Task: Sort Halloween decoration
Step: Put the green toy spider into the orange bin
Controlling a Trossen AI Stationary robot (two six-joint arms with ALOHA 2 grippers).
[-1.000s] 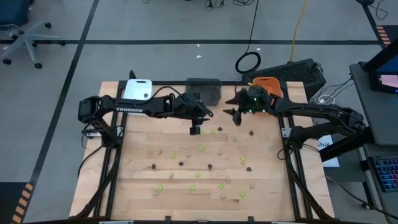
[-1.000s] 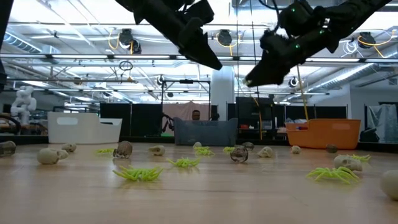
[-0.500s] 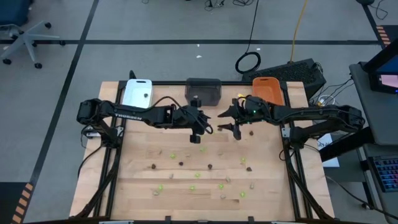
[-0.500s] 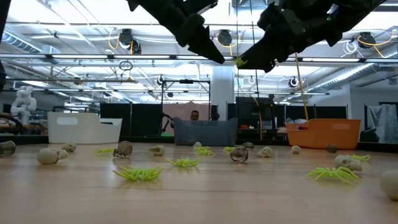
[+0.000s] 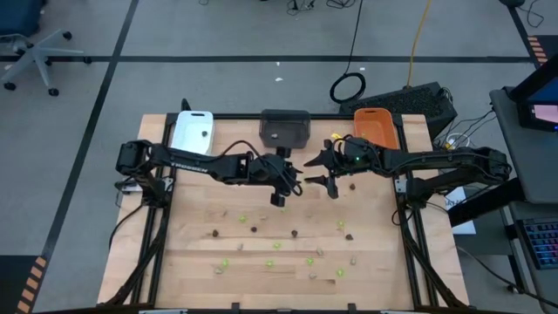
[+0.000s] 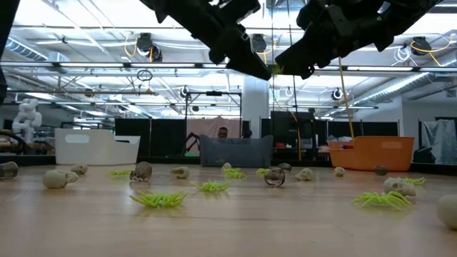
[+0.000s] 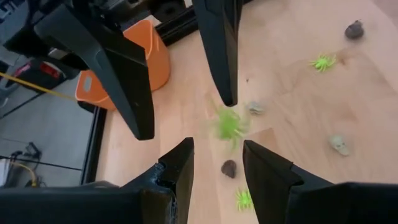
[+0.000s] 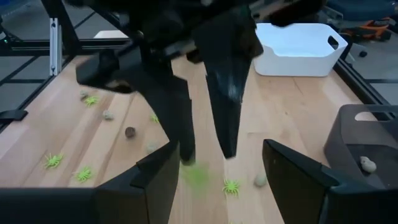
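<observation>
Both tools meet high over the table's [image 5: 192, 262] far middle, apparently for a handover: the left tool [image 7: 217, 163] and right tool [image 5: 330, 173] both spread, a lime green decoration [image 7: 229, 124] blurred between them; other pieces scattered below.

At the lower centre of my left wrist frame, a lime green piece [image 7: 229, 126] showed only as a blur. My right wrist frame smeared another green blur [image 8: 196, 176] at bottom centre. In the low view, the upper edge cut off both arms, hiding my grippers' wrists.
</observation>
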